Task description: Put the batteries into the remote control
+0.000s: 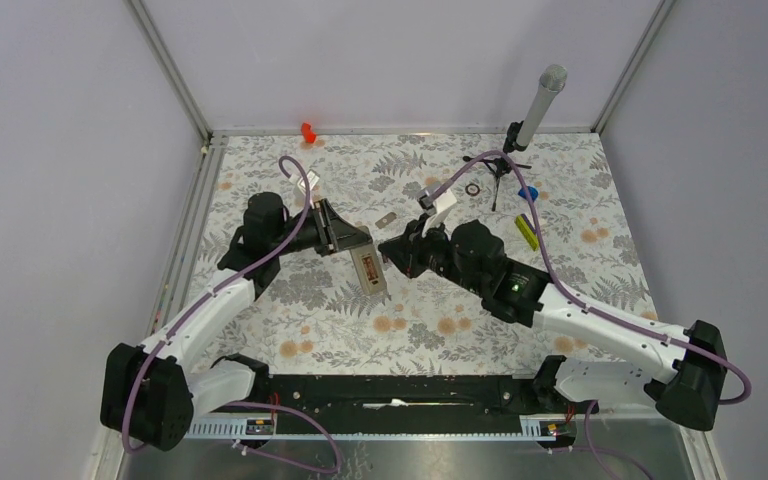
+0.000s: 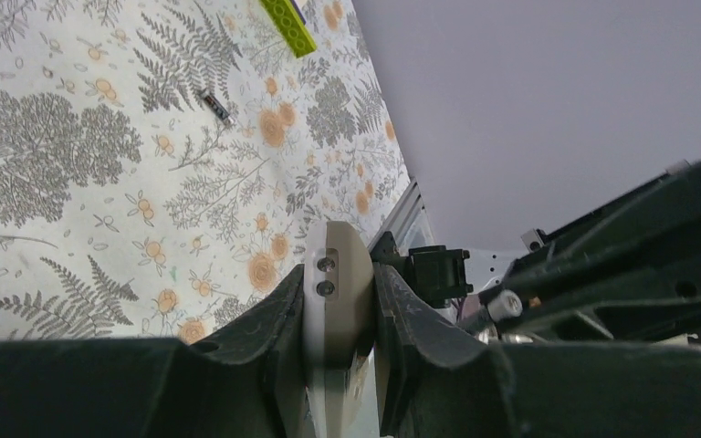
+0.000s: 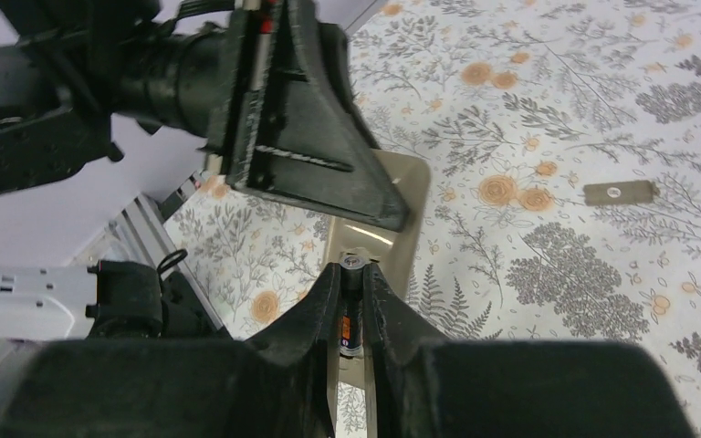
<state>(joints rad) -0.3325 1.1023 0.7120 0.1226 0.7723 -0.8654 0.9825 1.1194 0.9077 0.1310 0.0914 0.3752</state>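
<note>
Where the two arms meet over the middle of the table, which carries a fern and flower print, both tools are occupied. Left arm reaches in from the near left; right arm reaches in from the near right. A mic stands on a small tripod at the far right edge. Left gripper is closed hard on the remote, one finger pressed against its front and one against its back, as the left wrist view confirms with the white body wedged between the pads. The remote is held clear of the table, tilted, near the centre. Right gripper sits just beside the remote, pointing at it. A yellow-green bar lies on the table to the right, well apart from both tools. A small grey plate lies flat just beyond the grippers. A dark ring lies further back, near the tripod. The right wrist view shows that gripper pinching one battery upright between its fingers, the top end at the remote's pale face; whether they touch cannot be told. A slim dark item on the table in the left wrist view is too small to identify.
</note>
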